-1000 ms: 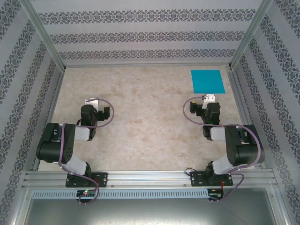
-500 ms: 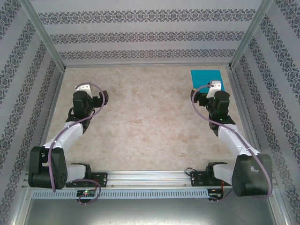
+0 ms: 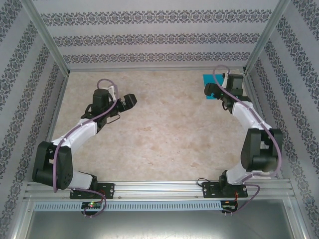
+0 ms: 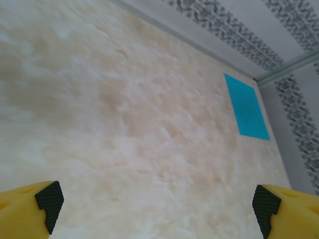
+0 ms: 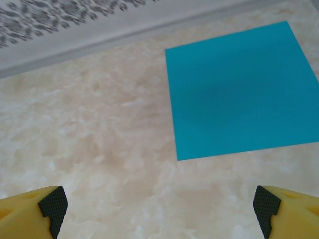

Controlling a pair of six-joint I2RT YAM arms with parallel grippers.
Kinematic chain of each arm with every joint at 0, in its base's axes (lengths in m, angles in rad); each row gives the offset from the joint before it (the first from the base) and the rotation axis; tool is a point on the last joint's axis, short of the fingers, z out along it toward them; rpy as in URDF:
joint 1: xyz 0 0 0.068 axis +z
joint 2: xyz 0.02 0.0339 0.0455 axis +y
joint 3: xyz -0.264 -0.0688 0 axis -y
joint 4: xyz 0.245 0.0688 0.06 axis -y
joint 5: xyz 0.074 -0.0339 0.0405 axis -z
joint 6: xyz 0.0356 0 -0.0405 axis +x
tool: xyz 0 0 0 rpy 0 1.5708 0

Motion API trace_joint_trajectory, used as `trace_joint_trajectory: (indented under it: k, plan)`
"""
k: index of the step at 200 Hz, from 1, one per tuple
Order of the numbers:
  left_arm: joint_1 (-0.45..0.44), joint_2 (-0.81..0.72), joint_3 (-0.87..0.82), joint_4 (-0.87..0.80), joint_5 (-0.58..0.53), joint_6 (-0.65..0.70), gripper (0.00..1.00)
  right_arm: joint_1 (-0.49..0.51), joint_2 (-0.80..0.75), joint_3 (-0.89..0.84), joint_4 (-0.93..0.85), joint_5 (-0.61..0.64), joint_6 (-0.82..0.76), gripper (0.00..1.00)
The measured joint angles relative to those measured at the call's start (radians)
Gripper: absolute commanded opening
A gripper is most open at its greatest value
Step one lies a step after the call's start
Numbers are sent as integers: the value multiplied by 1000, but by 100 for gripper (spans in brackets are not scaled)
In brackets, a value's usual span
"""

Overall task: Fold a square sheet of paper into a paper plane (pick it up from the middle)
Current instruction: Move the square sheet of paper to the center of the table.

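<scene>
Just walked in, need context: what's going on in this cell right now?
Two arms are set up to fold a paper plane, and nothing is folded yet. The square sheet of paper lies flat in the far right corner of the table. The right claw hangs open right by it, holding nothing. The left claw is open too, over bare table left of centre, pointed toward the sheet.
</scene>
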Motion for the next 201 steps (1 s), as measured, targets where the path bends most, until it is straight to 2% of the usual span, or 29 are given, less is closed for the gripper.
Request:
trace_joint_trajectory:
  k: [77, 140, 201]
  plan:
    - [-138, 232, 140, 69, 18, -133, 100, -43, 357, 386, -227, 16, -72, 98]
    - [-194, 335, 233, 102, 19, -178, 100, -63, 552, 629, -416, 47, -166, 97]
    - [-203, 389, 276, 97, 23, -180, 100, -62, 697, 809, -565, 99, -229, 96]
